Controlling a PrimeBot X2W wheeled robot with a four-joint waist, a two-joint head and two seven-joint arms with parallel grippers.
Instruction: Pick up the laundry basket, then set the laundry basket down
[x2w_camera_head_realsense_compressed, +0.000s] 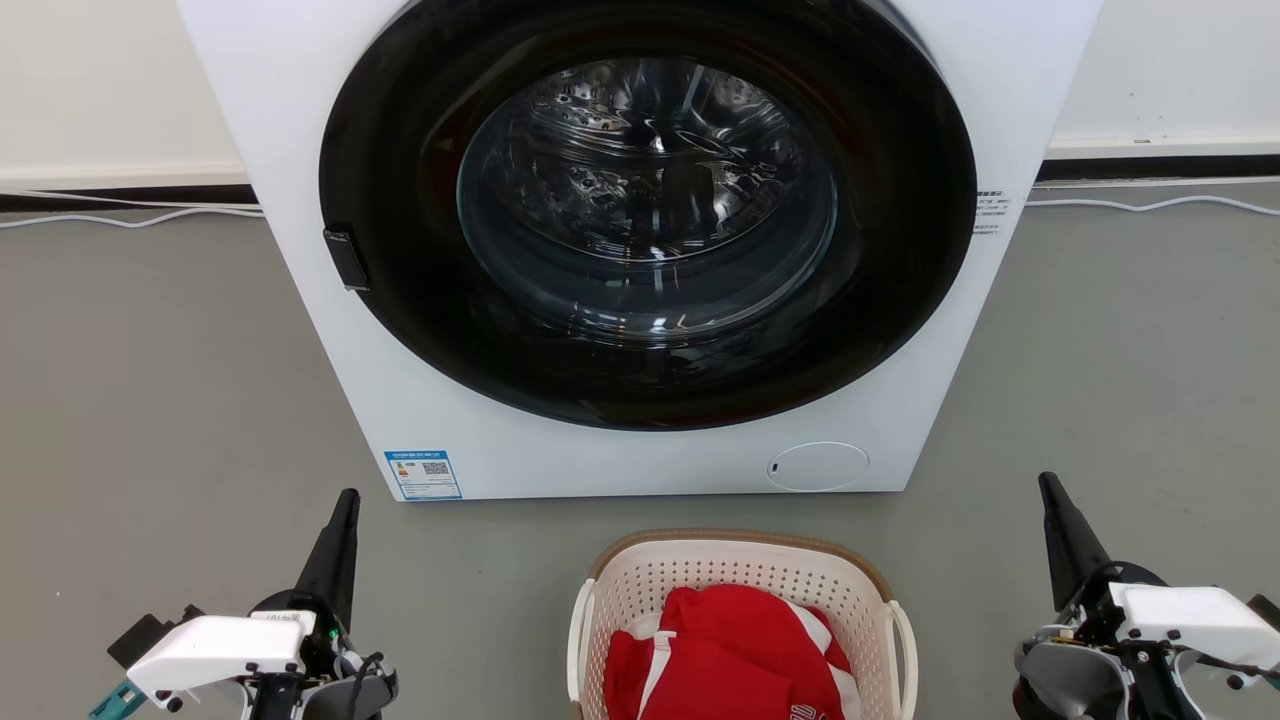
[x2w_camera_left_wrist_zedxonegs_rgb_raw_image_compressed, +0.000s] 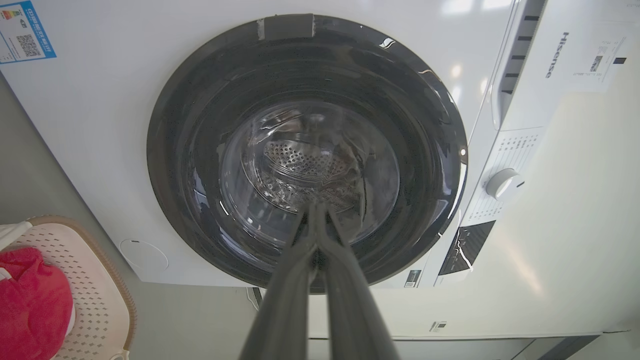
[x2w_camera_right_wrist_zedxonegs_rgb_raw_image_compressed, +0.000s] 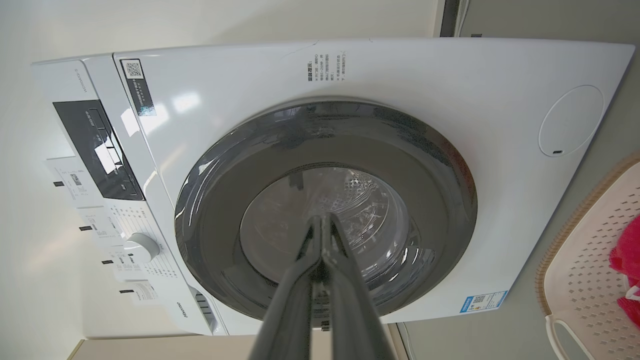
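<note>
Overhead, laundry basket with both handles

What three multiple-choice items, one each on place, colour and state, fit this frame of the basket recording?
1. Where is the laundry basket? A) on the floor before the washing machine B) atop the machine C) inside the drum
2. What colour is the clothing in it? A) blue B) red with white C) black
3. How are the left pincer and right pincer? A) both shut, empty B) both open C) shut on the handles
Answers: 1 A, it stands on grey floor below the door; 2 B, red cloth with white stripes; 3 A, each pair of fingers is pressed together, apart from the basket.
</note>
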